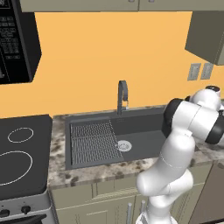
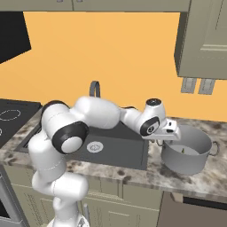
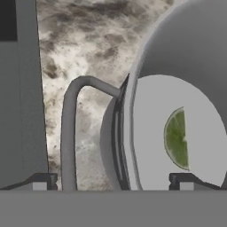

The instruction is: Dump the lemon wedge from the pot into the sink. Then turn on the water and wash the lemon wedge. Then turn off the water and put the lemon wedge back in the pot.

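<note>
Grey pot cut off, lemon wedge in full view

A black stovetop sits left on the speckled counter.

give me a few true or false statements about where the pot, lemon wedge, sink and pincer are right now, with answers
1. The lemon wedge lies inside the pot. True.
2. The pot stands in the sink. False: it stands on the counter, beside the sink.
3. The pincer is open, over the pot's rim near its handle. True.
4. The pincer holds the lemon wedge. False: its tips are apart and clasp nothing.
5. Water streams from the faucet. False: no stream is visible.
</note>
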Robot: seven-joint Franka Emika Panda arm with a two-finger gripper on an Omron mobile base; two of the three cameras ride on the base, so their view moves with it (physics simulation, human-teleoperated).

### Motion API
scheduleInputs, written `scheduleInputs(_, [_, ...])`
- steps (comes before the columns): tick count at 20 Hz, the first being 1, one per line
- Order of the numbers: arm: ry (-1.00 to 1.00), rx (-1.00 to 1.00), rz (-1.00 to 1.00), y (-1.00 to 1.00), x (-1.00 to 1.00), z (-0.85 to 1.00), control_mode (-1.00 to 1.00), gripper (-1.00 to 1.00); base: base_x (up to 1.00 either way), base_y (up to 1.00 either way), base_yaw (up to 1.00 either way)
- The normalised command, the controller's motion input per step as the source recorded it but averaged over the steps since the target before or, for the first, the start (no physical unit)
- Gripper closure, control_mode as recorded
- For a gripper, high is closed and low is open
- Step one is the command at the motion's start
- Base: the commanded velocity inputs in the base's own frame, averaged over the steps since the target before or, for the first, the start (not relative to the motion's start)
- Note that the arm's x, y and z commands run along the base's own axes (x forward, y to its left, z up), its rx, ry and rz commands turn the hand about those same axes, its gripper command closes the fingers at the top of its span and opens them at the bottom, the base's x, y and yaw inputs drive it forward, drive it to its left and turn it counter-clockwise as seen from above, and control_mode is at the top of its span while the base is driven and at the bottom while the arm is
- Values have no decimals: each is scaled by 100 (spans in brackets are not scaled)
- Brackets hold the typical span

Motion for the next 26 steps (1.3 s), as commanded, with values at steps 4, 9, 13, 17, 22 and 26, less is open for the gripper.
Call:
scheduleInputs(4, [5, 0, 2, 0, 13, -33, -100, -100, 0, 0, 0])
scheduleInputs(9, [8, 0, 3, 0, 26, -37, -100, 100, 0, 0, 0])
scheduleInputs(13, [8, 0, 5, 2, 20, -32, -100, 100, 0, 0, 0])
scheduleInputs(17, [3, 1, 8, 7, 1, -10, -100, 100, 0, 0, 0])
scheduleInputs(22, [0, 3, 8, 50, 0, 0, -100, 100, 0, 0, 0])
scheduleInputs(26, [0, 1, 5, 90, 0, 0, -100, 100, 0, 0, 0])
